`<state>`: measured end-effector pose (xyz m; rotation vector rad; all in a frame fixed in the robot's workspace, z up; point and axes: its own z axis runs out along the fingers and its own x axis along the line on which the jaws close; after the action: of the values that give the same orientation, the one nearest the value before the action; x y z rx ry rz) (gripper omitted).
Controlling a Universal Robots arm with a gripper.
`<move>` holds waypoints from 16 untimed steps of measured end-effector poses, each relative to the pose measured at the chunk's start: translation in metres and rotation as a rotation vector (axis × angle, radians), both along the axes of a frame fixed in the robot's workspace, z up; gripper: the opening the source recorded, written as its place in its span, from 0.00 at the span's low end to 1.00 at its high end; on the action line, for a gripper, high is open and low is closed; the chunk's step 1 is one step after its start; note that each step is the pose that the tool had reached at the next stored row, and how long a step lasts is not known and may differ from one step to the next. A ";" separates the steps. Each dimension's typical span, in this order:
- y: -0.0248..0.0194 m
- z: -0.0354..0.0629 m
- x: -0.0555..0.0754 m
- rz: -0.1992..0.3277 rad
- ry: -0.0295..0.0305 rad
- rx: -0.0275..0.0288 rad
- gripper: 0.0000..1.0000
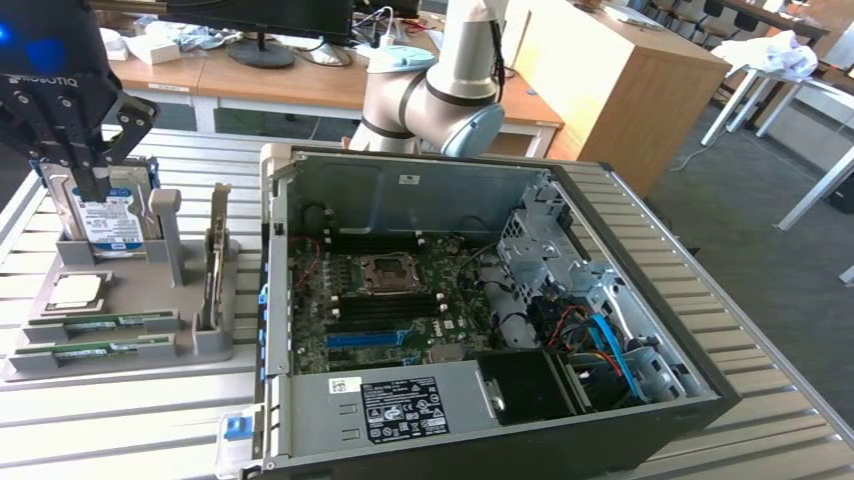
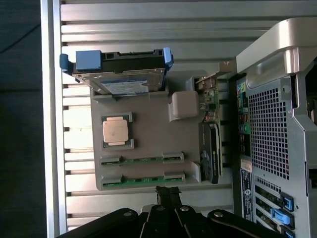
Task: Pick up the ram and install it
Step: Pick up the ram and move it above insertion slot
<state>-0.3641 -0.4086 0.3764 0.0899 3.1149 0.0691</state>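
Pincer pressed together, black fingers meeting tip to tip; it hangs over the grey holder on the slatted metal surface, at the exterior view's left.

Ram in the holder - two green sticks lying flat in parallel slots, one beside the other; inner ram stick just beside the processor chip, outer ram stick along the holder's edge; both seated, neither touched.

Wrist view: the fingertips close to a point just past the holder's edge, nearest the outer stick; the inner stick lies one slot further in.

Hard drive stands on edge at the holder's far end, blue-white label facing out; in the exterior view the pincer's tips overlap it, height above it not readable.

Expansion card upright in its own slot, on the holder's side towards the computer case.

Case lies open beside the holder - motherboard exposed, black memory slots below the socket; the robot arm rises behind the case.
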 end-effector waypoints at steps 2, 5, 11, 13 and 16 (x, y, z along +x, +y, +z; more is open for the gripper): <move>0.0000 0.0000 0.000 0.009 0.0000 0.0000 0.10; 0.0000 0.0000 0.000 0.025 0.0000 0.0000 0.10; 0.0000 0.0000 0.000 0.063 0.0000 0.0000 0.10; 0.0000 0.0000 0.000 0.076 0.0000 0.0000 0.10; 0.0000 0.0000 0.000 0.095 0.0000 0.0000 0.10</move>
<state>-0.3641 -0.4086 0.3764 -0.0589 3.1177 0.0710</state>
